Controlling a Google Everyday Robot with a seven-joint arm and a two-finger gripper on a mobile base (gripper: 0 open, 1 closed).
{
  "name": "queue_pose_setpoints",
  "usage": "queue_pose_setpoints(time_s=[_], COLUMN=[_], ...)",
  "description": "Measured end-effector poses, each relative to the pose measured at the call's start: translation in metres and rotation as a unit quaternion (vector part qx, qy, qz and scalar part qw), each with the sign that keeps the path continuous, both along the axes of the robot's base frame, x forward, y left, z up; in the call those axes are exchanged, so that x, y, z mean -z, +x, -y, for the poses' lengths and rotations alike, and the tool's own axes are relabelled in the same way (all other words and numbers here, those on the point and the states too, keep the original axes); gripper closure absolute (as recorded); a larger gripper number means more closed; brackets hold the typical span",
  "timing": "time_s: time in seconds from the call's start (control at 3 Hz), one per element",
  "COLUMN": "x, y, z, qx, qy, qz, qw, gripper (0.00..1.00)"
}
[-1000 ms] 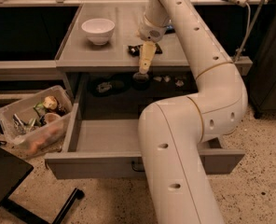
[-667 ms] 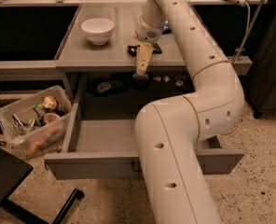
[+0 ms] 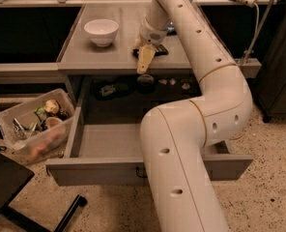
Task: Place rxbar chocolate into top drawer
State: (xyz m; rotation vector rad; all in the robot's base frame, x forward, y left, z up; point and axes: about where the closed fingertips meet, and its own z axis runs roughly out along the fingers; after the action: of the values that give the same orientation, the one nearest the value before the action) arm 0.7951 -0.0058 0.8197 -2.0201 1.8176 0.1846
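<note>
One relation decides this: the bar lies flat on the counter, just behind the gripper as the camera sees it, with a dark end showing on either side; its long axis runs side to side, roughly along the counter's front edge; the gripper points down over the bar's middle, close to that edge; it is not yet clamped on the bar, but whether it is wide or narrow I cannot tell, since its own body hides the opening; the drawer stands pulled well out beneath the counter, with a few small oddments at the back under the counter's lip; so the goal lies below the bar and toward the camera; my read: the grasp is the step in hand, and the carry after it looks short, out past the edge and down; the bowl sits well off to the side, out of the way; the arm loops across one half of the drawer, so the half nearer the bin looks the likelier landing spot.
</note>
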Motion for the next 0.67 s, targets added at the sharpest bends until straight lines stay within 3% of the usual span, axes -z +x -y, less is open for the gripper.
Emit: queue_pose_setpoints(time_s=[0.67], x=[-0.0008], y=[0.0022], z=[-0.0023], qx=[0.001], qy=[0.002], qz=[0.004], qw=[1.0000], gripper=[0.89])
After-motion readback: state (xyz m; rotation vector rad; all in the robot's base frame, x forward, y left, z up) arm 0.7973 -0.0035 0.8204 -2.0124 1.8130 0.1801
